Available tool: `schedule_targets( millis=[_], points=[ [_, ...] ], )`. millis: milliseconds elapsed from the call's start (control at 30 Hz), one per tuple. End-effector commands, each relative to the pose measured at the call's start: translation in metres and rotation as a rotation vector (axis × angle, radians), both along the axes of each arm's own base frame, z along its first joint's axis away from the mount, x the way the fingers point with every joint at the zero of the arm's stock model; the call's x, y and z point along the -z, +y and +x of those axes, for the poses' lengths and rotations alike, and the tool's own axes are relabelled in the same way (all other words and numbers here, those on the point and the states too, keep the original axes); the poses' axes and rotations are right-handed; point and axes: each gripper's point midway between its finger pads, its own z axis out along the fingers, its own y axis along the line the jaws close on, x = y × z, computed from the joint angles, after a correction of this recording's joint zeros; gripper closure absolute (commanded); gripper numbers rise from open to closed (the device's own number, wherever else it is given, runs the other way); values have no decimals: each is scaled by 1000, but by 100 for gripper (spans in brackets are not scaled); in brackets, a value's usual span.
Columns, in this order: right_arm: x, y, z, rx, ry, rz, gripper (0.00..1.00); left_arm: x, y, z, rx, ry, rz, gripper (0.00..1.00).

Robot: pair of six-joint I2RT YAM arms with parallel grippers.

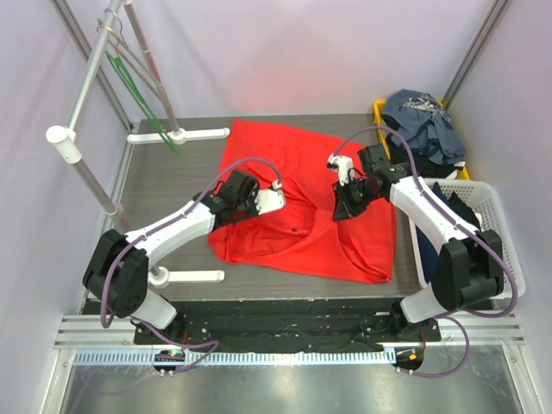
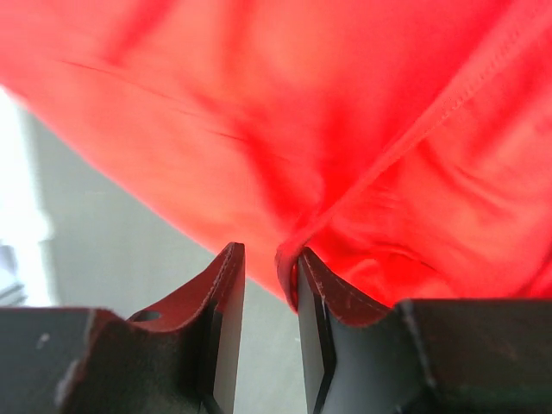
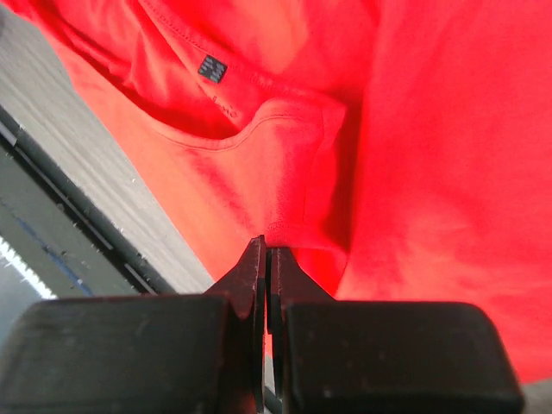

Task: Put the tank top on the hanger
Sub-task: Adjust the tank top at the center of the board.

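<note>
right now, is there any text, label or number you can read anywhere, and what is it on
Nothing here reads as legible text.
Neck tag inside the tank top: pale print on a dark patch, too small to read.
Faint print just below that tag: blurred, unreadable.
Dark mark on the tank top in the top view: too small to tell if it is text.

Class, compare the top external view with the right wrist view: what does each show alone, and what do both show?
Only top external: the green hanger on the rack, the white basket, the dark clothes. Only right wrist: the right fingers pinched shut on a fabric edge. Both: the red tank top on the table.
</note>
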Motion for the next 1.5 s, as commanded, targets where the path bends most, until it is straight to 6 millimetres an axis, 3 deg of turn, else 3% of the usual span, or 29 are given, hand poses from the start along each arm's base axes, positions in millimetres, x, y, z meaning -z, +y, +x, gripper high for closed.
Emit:
schedule_targets(
  millis=[0,67,200,400,433,500,533,600,667,733,800,867,1000,1100,1133,1267,1333,1400,1467],
  points=[
    [-59,-4,24,-2,-224,0,99,-86,-19,36,-57,-212,-114,66],
    [-70,-9,29,10,-265,-7,99,-109,-26,47,-75,-262,-143,66],
    [-96,-21,39,51,-349,-15,99,-128,-40,63,-99,-363,-122,65],
    [-109,-48,51,144,-426,-70,99,-121,-73,82,-106,-440,-81,62],
    [-112,-52,52,159,-438,-75,99,-110,-74,89,-128,-444,-47,62],
    [-111,-63,56,195,-450,-88,99,-117,-82,102,-164,-487,-54,62],
    [-113,-67,56,204,-457,-92,99,-106,-80,110,-202,-494,-10,62],
    [-105,-76,55,214,-450,-115,99,-115,-83,125,-241,-547,-3,63],
    [-90,-82,53,216,-422,-143,99,-112,-85,136,-283,-590,16,63],
    [-78,-84,52,203,-411,-162,99,-120,-88,144,-310,-623,0,63],
    [-61,-86,53,201,-391,-174,99,-116,-89,149,-333,-627,2,64],
    [-49,-87,60,206,-386,-184,98,-120,-92,152,-346,-636,-13,64],
    [-31,-95,79,254,-359,-240,95,-106,-93,155,-346,-624,8,63],
    [-23,-97,91,281,-339,-256,85,-96,-87,152,-351,-605,11,57],
    [-22,-100,94,308,-336,-267,82,-95,-85,151,-355,-601,7,50],
    [-25,-115,107,402,-369,-322,53,-86,-57,154,-419,-573,-14,30],
    [-39,-119,108,435,-409,-328,47,-87,-45,153,-437,-547,-48,22],
    [-53,-118,108,451,-441,-302,36,-87,-20,158,-509,-508,-107,12],
    [-76,-105,106,432,-475,-225,30,-99,2,157,-532,-462,-180,5]
  ],
)
